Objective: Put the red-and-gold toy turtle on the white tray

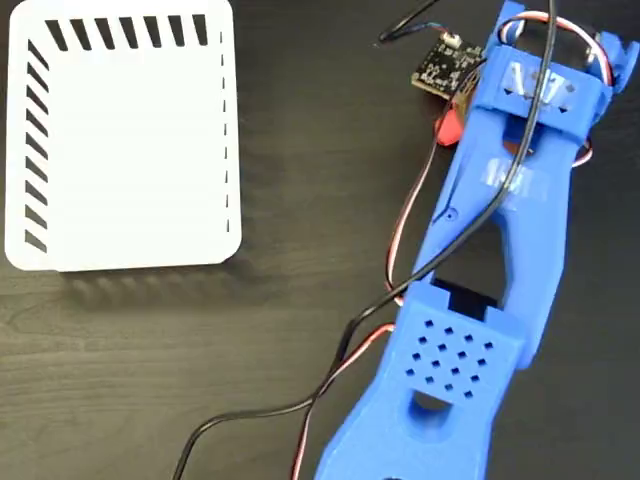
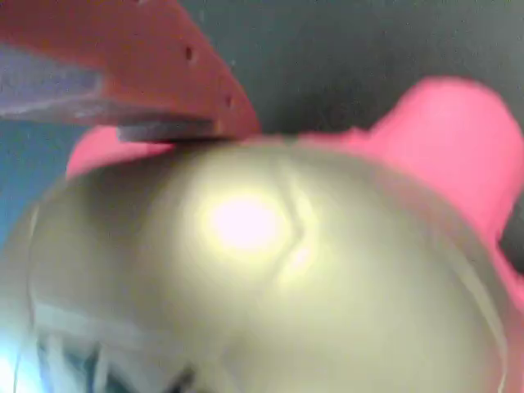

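Note:
The red-and-gold toy turtle (image 2: 270,270) fills the wrist view, blurred and very close: its gold shell takes up the middle and its coral-red head (image 2: 450,147) shows at the right. One red finger (image 2: 155,74) of my gripper lies along the shell's upper left edge. The other finger is out of sight. In the fixed view the blue arm (image 1: 500,250) covers the gripper and turtle; only a small red patch (image 1: 449,124) peeks out beside it. The white tray (image 1: 120,140) lies at the upper left, far from the arm, with nothing on it.
Black and red cables (image 1: 340,370) trail from the arm across the dark wooden table (image 1: 300,300). A small circuit board (image 1: 440,65) sticks out near the arm's top end. Bare table lies between the arm and the tray.

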Robot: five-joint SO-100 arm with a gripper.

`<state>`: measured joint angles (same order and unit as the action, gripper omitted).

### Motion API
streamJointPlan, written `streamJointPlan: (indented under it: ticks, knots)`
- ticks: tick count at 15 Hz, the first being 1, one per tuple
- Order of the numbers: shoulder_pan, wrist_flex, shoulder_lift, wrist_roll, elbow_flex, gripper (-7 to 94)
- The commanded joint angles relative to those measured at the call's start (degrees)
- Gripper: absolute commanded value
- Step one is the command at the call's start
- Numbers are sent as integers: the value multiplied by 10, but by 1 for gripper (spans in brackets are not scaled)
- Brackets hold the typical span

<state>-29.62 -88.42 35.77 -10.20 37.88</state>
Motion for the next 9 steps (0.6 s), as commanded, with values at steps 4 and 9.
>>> streamJointPlan:
  ticks: [4,9]
  knots:
    - [-2,-4,11,-11,2,7]
    - [-5,21,27,-17,25,0]
